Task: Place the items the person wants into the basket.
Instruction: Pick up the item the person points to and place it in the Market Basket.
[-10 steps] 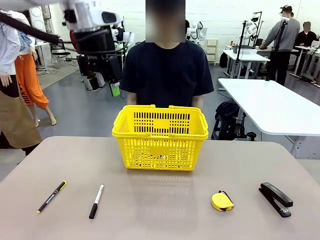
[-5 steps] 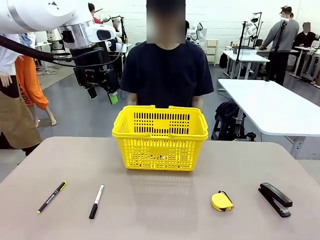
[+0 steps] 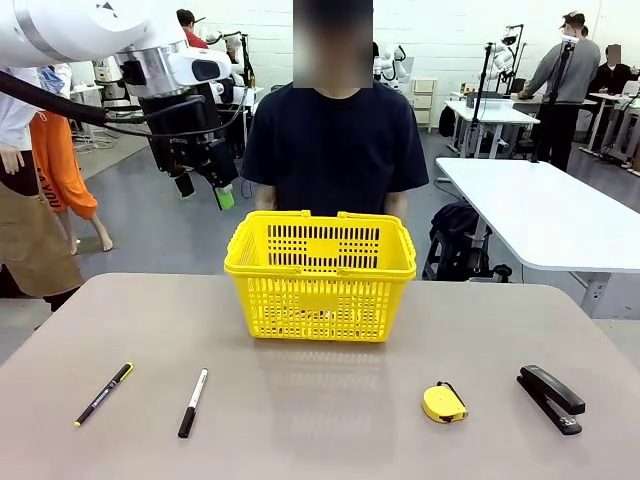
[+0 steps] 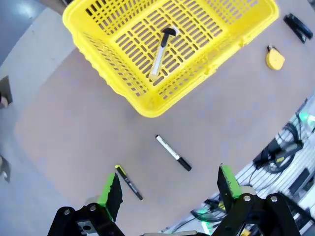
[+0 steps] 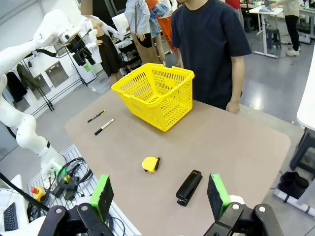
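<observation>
The yellow basket point(image 3: 320, 275) stands at the table's far middle, in front of the person point(image 3: 335, 140) in a dark t-shirt. In the left wrist view the yellow-and-black box cutter point(image 4: 161, 53) lies on the bottom of the basket point(image 4: 123, 73). The white marker point(image 3: 193, 402) with a black cap lies near the front left. The round yellow tape measure point(image 3: 444, 403) sits at the front right. My left gripper point(image 3: 207, 192) hangs open and empty high above the table, left of the basket. My right gripper point(image 5: 160, 189) is open and empty, high above the near side.
A thin black pen point(image 3: 103, 393) with a yellow tip lies left of the marker. A black stapler point(image 3: 551, 397) rests at the front right, beside the tape measure. Bare tabletop lies between the marker and the tape measure. Other people stand farther back.
My left arm has come down a little and turned its open gripper, staying left of the basket. The things on the table have not moved.
</observation>
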